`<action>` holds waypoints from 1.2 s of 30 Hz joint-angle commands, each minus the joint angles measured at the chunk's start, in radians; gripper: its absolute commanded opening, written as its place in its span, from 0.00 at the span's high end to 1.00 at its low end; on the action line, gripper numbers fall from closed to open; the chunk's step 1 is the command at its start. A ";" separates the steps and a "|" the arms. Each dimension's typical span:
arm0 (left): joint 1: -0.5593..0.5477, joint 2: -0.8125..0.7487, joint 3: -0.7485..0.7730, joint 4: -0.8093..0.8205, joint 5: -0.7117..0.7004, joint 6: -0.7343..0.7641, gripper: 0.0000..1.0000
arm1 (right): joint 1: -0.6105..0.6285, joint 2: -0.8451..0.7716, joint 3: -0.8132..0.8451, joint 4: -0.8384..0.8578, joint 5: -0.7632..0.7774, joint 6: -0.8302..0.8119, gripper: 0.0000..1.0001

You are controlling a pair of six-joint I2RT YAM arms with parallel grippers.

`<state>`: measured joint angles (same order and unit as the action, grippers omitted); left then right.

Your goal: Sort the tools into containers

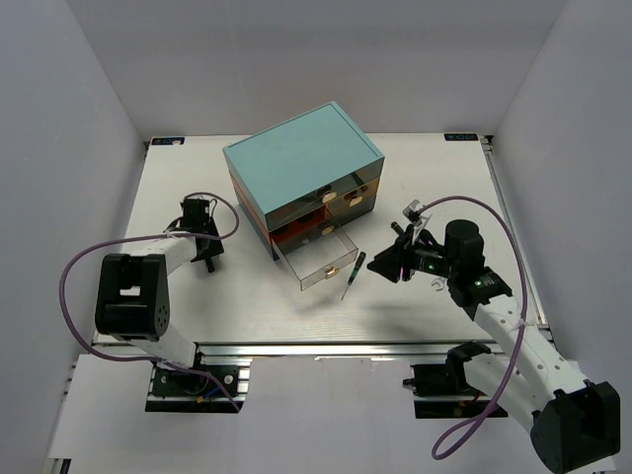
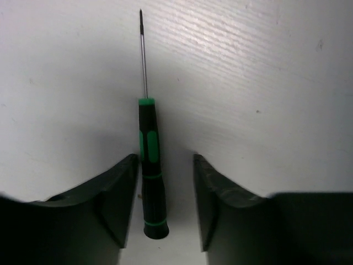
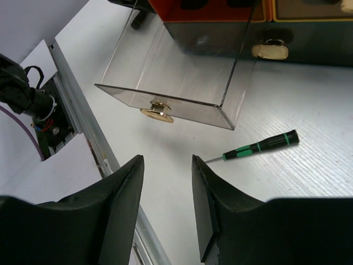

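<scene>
white table [image 1: 257,311] enclosed by plain pale grey walls [image 1: 296,59].

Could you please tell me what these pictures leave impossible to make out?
Top view: the left gripper covers most of the screwdriver it straddles; the left wrist view shows it.
Left wrist view: shadow hides whether the finger nearest the handle touches it.
Closed drawers: brown fronts hide their contents in the top view; the right wrist view's top edge cuts them off.
Right wrist view: the second screwdriver's tip is too thin to read.
</scene>
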<state>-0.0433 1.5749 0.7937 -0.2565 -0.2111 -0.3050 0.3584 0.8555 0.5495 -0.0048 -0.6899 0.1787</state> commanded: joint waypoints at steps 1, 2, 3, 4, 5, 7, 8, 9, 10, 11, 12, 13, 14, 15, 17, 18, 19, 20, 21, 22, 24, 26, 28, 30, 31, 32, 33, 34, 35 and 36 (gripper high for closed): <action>0.023 0.014 0.016 0.011 0.036 0.004 0.48 | -0.021 -0.009 0.058 0.006 0.006 -0.021 0.54; 0.025 0.017 0.006 0.010 0.042 0.000 0.52 | -0.030 -0.007 0.062 0.006 0.010 -0.022 0.54; 0.028 0.017 -0.004 0.013 0.047 -0.002 0.56 | -0.036 -0.007 0.067 0.006 0.018 -0.025 0.54; 0.029 0.014 -0.014 0.013 0.049 -0.005 0.61 | -0.042 -0.006 0.072 0.006 0.023 -0.033 0.54; 0.031 0.010 -0.024 0.011 0.049 -0.016 0.72 | -0.059 -0.006 0.084 0.006 0.030 -0.036 0.54; 0.033 -0.013 -0.057 0.010 0.058 -0.025 0.79 | -0.078 -0.004 0.096 0.006 0.033 -0.053 0.54; 0.033 -0.025 -0.069 0.010 0.062 -0.032 0.86 | -0.094 -0.003 0.111 0.006 0.033 -0.074 0.54; 0.033 -0.059 -0.094 0.007 0.074 -0.039 0.89 | -0.104 0.002 0.119 0.006 0.033 -0.085 0.53; 0.033 -0.082 -0.103 0.002 0.082 -0.046 0.94 | -0.111 0.005 0.127 -0.023 0.035 -0.093 0.52; 0.033 -0.108 -0.114 -0.003 0.093 -0.054 1.00 | -0.128 0.016 0.151 -0.043 0.038 -0.114 0.50; 0.033 -0.172 -0.132 -0.010 0.114 -0.055 1.00 | -0.133 0.022 0.164 -0.058 0.036 -0.131 0.41; 0.033 -0.211 -0.137 -0.021 0.133 -0.060 1.00 | -0.142 0.033 0.177 -0.070 0.033 -0.145 0.36; 0.033 -0.255 -0.142 -0.033 0.154 -0.063 1.00 | -0.144 0.049 0.205 -0.083 0.018 -0.171 0.30; 0.033 -0.301 -0.142 -0.065 0.176 -0.065 1.00 | -0.148 0.059 0.219 -0.116 0.007 -0.174 0.24; 0.031 -0.464 -0.128 -0.107 0.254 -0.078 1.00 | -0.157 0.076 0.240 -0.144 -0.035 -0.215 0.24; 0.031 -0.519 -0.119 -0.150 0.280 -0.085 1.00 | -0.164 0.079 0.251 -0.153 -0.048 -0.222 0.30; 0.031 -0.576 -0.097 -0.174 0.326 -0.097 1.00 | -0.170 0.080 0.253 -0.162 -0.063 -0.220 0.36; 0.030 -0.678 -0.085 -0.194 0.355 -0.118 1.00 | -0.174 0.082 0.250 -0.161 -0.091 -0.214 0.43; 0.028 -0.725 -0.073 -0.229 0.384 -0.129 1.00 | -0.177 0.082 0.241 -0.158 -0.098 -0.194 0.65; 0.025 -0.768 -0.059 -0.242 0.445 -0.143 1.00 | -0.180 0.082 0.237 -0.156 -0.100 -0.186 0.77; 0.020 -0.874 -0.031 -0.256 0.508 -0.183 1.00 | -0.182 0.080 0.222 -0.153 -0.096 -0.154 1.00; 0.013 -0.914 -0.002 -0.265 0.608 -0.218 1.00 | -0.184 0.082 0.208 -0.156 -0.091 -0.143 1.00; 0.007 -0.934 0.016 -0.270 0.677 -0.235 1.00 | -0.185 0.083 0.205 -0.159 -0.083 -0.140 1.00; 0.000 -0.929 0.059 -0.280 0.742 -0.246 1.00 | -0.185 0.088 0.208 -0.161 -0.069 -0.143 1.00; -0.003 -0.926 0.077 -0.283 0.753 -0.247 1.00 | -0.184 0.092 0.216 -0.164 -0.057 -0.153 1.00; -0.006 -0.920 0.111 -0.282 0.775 -0.246 1.00 | -0.184 0.094 0.219 -0.165 -0.050 -0.156 1.00; -0.013 -0.903 0.125 -0.280 0.786 -0.244 1.00 | -0.185 0.096 0.224 -0.167 -0.040 -0.159 0.99; -0.018 -0.892 0.139 -0.282 0.797 -0.243 1.00 | -0.187 0.102 0.228 -0.169 -0.030 -0.160 0.99; -0.024 -0.882 0.148 -0.279 0.806 -0.241 1.00 | -0.188 0.103 0.236 -0.170 -0.013 -0.165 0.99; -0.047 -0.865 0.163 -0.267 0.814 -0.243 1.00 | -0.191 0.105 0.239 -0.175 -0.005 -0.166 0.99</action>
<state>-0.0631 0.6834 0.9035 -0.5175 0.5144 -0.5373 0.1764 0.9558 0.7555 -0.1749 -0.7284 0.0216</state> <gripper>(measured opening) 0.211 0.013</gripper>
